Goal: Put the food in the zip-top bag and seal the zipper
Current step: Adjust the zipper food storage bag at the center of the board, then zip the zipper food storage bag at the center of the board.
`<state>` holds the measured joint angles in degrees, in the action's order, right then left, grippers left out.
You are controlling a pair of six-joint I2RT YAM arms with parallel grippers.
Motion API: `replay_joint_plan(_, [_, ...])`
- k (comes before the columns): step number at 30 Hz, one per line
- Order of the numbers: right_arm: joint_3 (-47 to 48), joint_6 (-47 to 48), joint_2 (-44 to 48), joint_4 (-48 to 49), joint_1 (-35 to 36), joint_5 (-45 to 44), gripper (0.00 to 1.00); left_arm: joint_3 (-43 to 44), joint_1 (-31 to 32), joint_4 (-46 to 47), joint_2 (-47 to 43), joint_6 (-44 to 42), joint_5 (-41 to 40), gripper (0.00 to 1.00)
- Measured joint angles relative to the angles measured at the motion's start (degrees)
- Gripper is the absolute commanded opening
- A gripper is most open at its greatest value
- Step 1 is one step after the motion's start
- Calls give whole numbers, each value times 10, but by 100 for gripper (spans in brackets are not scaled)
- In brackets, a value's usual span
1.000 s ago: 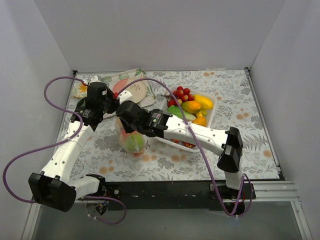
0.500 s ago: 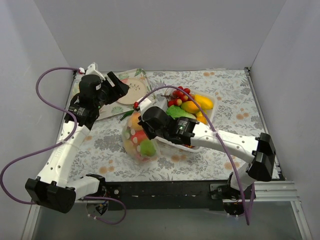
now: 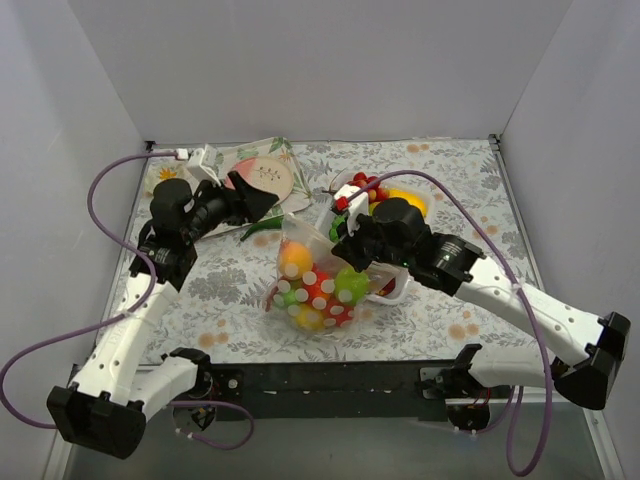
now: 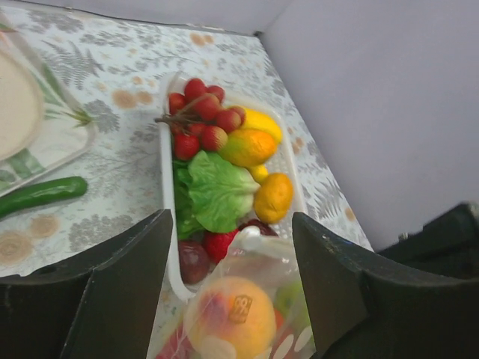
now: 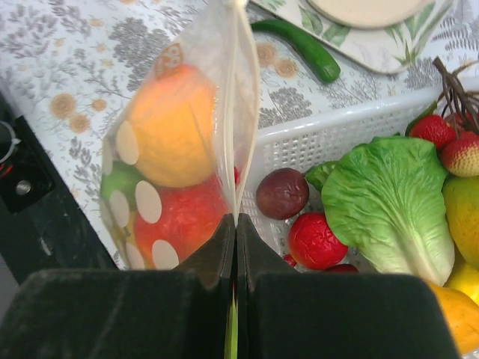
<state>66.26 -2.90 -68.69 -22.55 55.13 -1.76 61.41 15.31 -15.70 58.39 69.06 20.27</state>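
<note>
My right gripper [image 5: 236, 250] is clenched on the zipper [image 5: 238, 112] edge of the zip-top bag [image 3: 315, 285]. The bag sits near the middle of the table, just left of the white tray [image 5: 329, 138]. Through the dotted plastic I see orange, red and green food [image 5: 176, 127]; more of it fills the tray. My left gripper [image 4: 228, 232] hangs released with its jaws wide apart and empty, at the far left by the round plate [image 3: 275, 178]. A green cucumber [image 3: 258, 229] lies between plate and bag.
</note>
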Motion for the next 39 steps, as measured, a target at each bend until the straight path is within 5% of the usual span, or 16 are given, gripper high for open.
replay_joint_plan(6, [-6,28,61,-16,-12,55,1,-141,-5,148,-77,7,138,59])
replay_joint_plan(13, [-16,30,94,-40,-12,66,1,-205,-29,325,-84,55,275,54])
replay_joint_plan(22, [1,30,94,-75,-12,64,1,-246,-81,603,13,205,444,56])
replay_joint_plan(39, [41,28,95,-82,-12,70,1,-219,-80,736,99,288,528,58])
